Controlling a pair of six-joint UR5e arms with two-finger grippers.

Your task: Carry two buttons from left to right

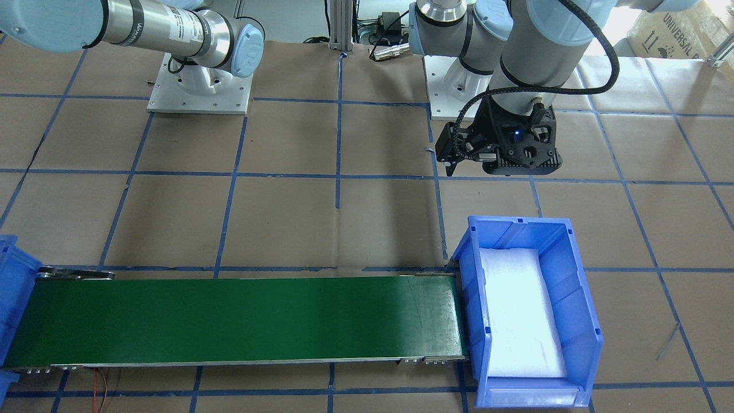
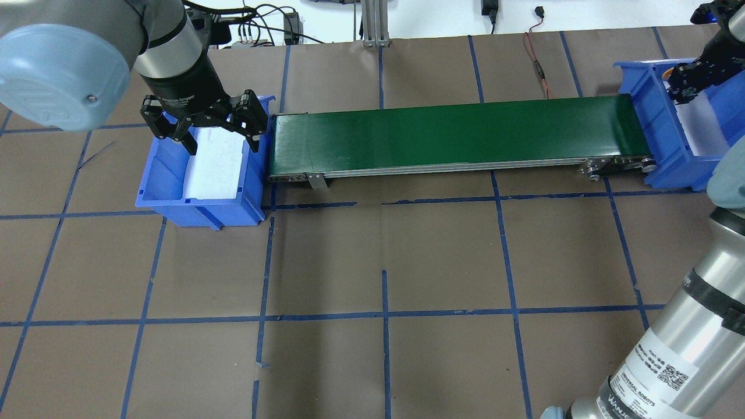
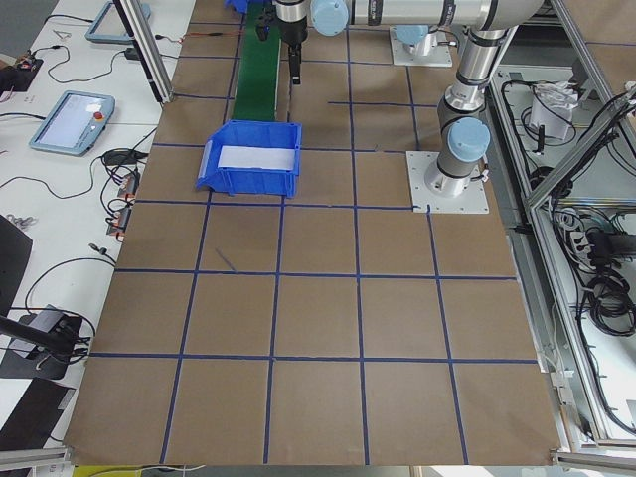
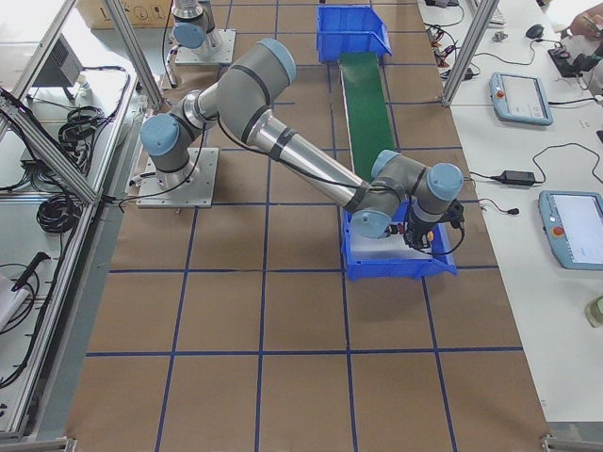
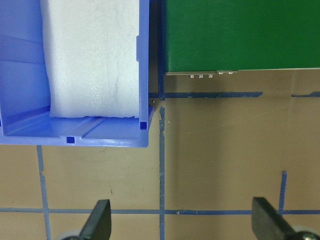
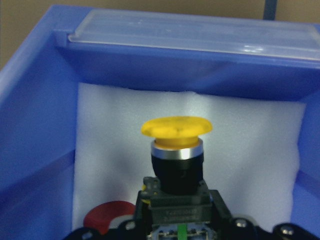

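In the right wrist view, my right gripper (image 6: 177,227) is shut on the black rear block of the yellow button (image 6: 176,127). It holds the button upright over the white foam inside the right blue bin (image 6: 35,120). The red button (image 6: 106,216) lies on the foam at lower left, partly hidden by the gripper. In the overhead view the right gripper (image 2: 684,87) is over that bin (image 2: 643,105). My left gripper (image 2: 223,141) is open and empty beside the left blue bin (image 2: 201,205); its fingertips (image 5: 100,220) spread wide over the table.
A green conveyor belt (image 2: 454,131) runs between the two bins. The left bin (image 1: 573,298) holds only white foam. The table is brown paper with blue tape grid lines. Cables and a post stand at the table's far edge (image 2: 372,23).
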